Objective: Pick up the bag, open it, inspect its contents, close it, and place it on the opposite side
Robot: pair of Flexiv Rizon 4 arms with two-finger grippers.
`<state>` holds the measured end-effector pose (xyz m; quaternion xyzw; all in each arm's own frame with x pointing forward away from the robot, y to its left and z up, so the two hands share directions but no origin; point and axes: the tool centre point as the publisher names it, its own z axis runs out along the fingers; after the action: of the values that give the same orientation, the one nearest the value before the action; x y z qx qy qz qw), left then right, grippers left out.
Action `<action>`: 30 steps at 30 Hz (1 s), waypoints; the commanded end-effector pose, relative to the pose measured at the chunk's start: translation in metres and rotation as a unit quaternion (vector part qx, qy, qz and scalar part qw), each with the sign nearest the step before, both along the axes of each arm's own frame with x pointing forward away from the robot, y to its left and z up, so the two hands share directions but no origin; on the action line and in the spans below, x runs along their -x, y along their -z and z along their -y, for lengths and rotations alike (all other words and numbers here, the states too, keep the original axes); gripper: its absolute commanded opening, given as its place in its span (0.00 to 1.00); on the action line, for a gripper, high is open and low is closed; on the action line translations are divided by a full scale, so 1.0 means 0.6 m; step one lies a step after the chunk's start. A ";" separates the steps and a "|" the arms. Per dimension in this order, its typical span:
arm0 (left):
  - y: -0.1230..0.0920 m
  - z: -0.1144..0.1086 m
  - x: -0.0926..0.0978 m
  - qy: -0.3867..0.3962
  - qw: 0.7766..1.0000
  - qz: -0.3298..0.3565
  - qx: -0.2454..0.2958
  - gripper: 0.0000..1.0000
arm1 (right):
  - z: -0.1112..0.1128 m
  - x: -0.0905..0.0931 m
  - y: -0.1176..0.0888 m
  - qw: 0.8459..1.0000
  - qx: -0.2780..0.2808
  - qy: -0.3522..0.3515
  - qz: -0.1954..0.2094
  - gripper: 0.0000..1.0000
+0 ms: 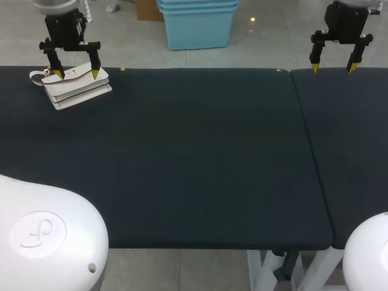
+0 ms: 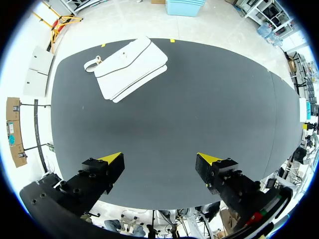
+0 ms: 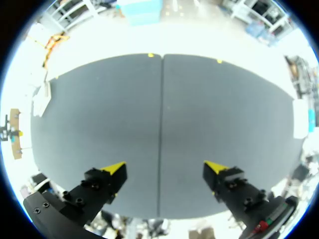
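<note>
Head view: the white bag (image 1: 76, 90) lies flat at the far left corner of the dark counter (image 1: 194, 157), flap closed. The left gripper (image 1: 77, 73) hangs above it, fingers spread wide, nothing between them. Left wrist view puts the bag ahead of the yellow tips, not touching. At the far right, the right gripper (image 1: 333, 66) hovers, spread too, holding nothing.
</note>
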<state>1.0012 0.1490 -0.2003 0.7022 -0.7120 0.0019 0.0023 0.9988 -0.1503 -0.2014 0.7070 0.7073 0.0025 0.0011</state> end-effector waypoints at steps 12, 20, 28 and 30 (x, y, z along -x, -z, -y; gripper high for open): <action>-0.004 -0.066 -0.007 -0.017 0.993 0.038 0.113 1.00 | -0.060 0.033 0.030 0.957 -0.022 -0.254 0.137 1.00; 0.007 -0.108 -0.005 -0.044 0.983 0.083 0.159 1.00 | -0.104 0.074 0.054 0.888 -0.057 -0.404 0.211 1.00; 0.018 -0.148 -0.005 -0.061 0.979 0.096 0.171 1.00 | -0.150 0.097 0.076 0.850 -0.080 -0.464 0.237 1.00; 0.018 -0.157 -0.005 -0.065 0.978 0.101 0.173 1.00 | -0.164 0.102 0.081 0.839 -0.088 -0.479 0.242 1.00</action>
<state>1.0093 0.2372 -0.2094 0.7356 -0.6541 0.1692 0.0494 0.9451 -0.0535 -0.2429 0.3524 0.9273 0.1099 0.0615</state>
